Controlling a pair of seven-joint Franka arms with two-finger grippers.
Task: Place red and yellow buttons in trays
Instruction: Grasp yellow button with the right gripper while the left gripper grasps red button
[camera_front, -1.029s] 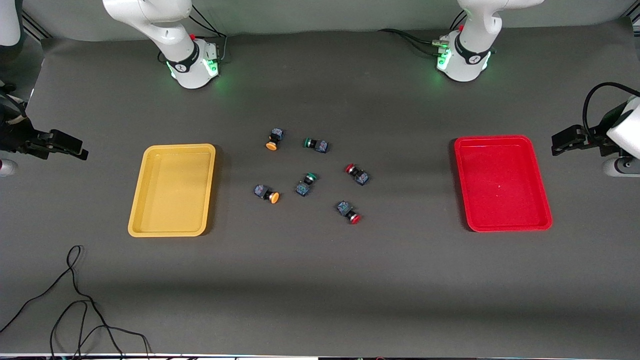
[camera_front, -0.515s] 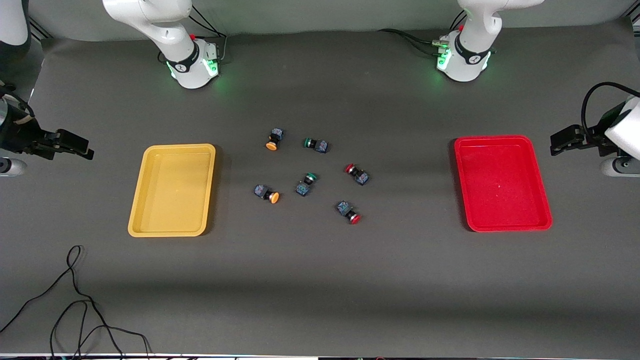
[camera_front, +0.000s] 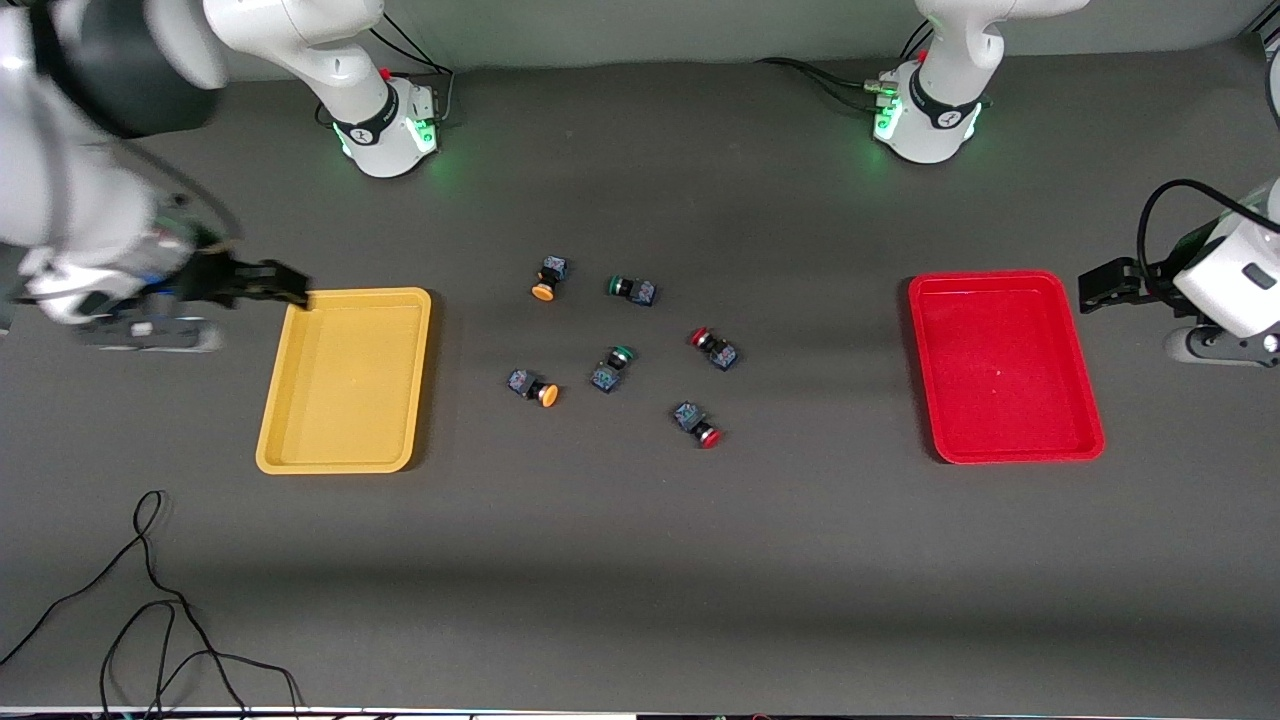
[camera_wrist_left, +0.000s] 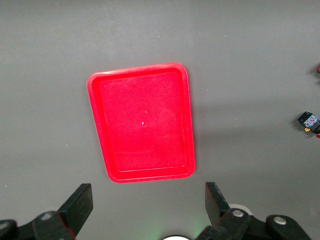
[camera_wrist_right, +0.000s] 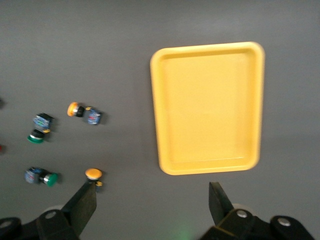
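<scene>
Grey matting covers the table (camera_front: 640, 560), on which two trays are laid well apart: the yellow tray (camera_front: 345, 380) toward the right arm's end and the red tray (camera_front: 1005, 365) toward the left arm's end. Both trays are seen bare inside. Between them six buttons are scattered on their sides, none touching another. One yellow button (camera_front: 547, 280) is placed farthest from the front camera, with a green button (camera_front: 632, 289) beside it. The second yellow button (camera_front: 533, 388) is found nearer the camera, toward the yellow tray, and the second green button (camera_front: 610, 367) is set just beside it. One red button (camera_front: 714, 348) is seen toward the red tray, and the other red button (camera_front: 698, 423) lies nearest the camera of all. The right gripper (camera_front: 268, 285) is held up over the corner of the yellow tray that is farthest from the camera, its fingers (camera_wrist_right: 82, 205) spread apart with nothing between them; the yellow tray and several buttons are shown below it in the right wrist view. The left gripper (camera_front: 1100, 290) is held in the air just beside the red tray's outer edge, its fingers (camera_wrist_left: 77, 207) likewise set wide with nothing gripped; the red tray (camera_wrist_left: 142, 122) is framed between them in the left wrist view. A black cable (camera_front: 150, 600) is looped on the table nearest the camera, at the right arm's end.
</scene>
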